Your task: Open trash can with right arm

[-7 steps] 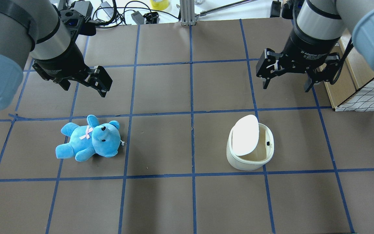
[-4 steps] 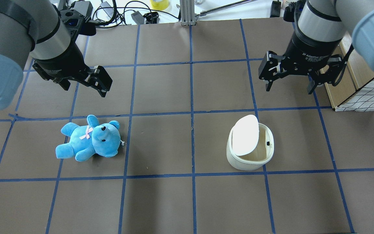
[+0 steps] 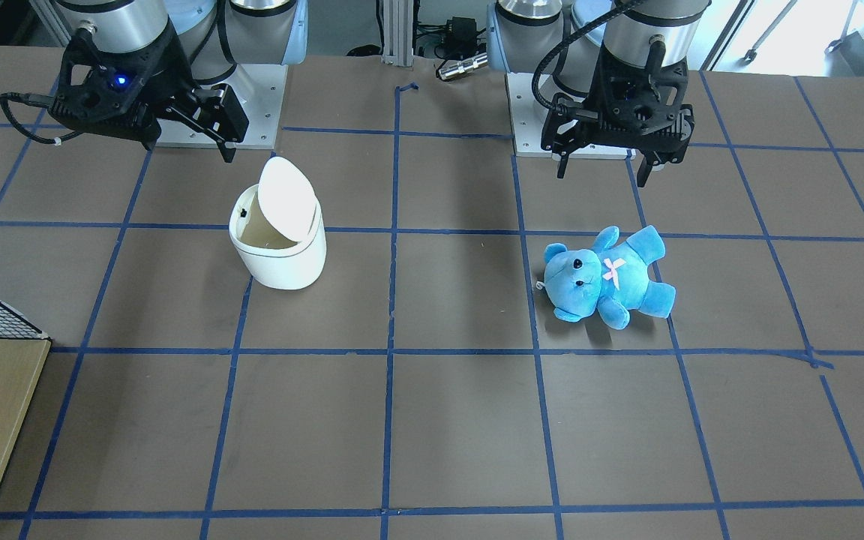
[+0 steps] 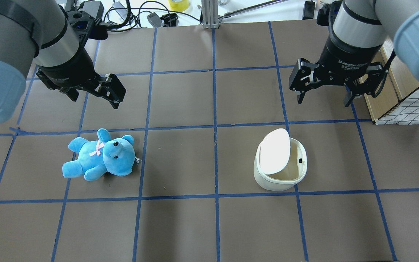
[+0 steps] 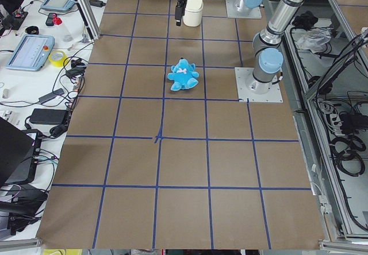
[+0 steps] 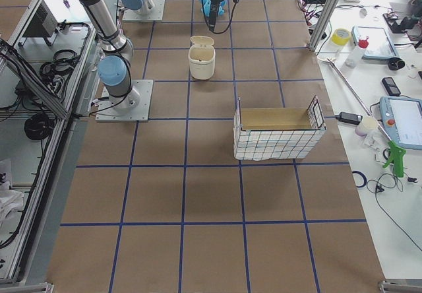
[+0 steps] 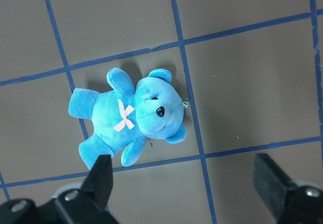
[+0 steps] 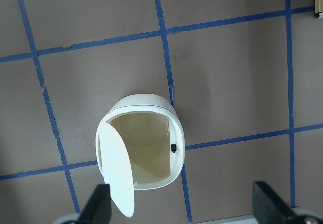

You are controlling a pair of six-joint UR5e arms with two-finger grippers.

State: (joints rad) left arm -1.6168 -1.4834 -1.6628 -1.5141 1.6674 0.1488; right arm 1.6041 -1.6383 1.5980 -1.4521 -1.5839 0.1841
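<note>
Overhead exterior view: the trash can (image 4: 280,180) stands on the brown table (image 4: 180,225) a little right of centre, in the lower part of a square marked out by blue tape (image 4: 215,109). Its lid (image 4: 275,151) is flipped up and stands along the can's left side in this frame, so the pale inside is uncovered. A small dark catch sits on the inner right wall.

The right gripper (image 4: 324,99) hangs in the upper right of the frame, above the table and well apart from the can. Its jaws are spread wide with nothing between them. In the right wrist view the can sits just left of centre, and the two fingers (image 8: 98,204) show at the bottom corners, far apart.

The left gripper (image 4: 95,100) hangs in the upper left, also spread wide and empty. A blue teddy bear (image 4: 100,156) lies on its back below it in the frame, across a tape line. A wire-sided basket (image 4: 409,105) sits at the right edge.
</note>
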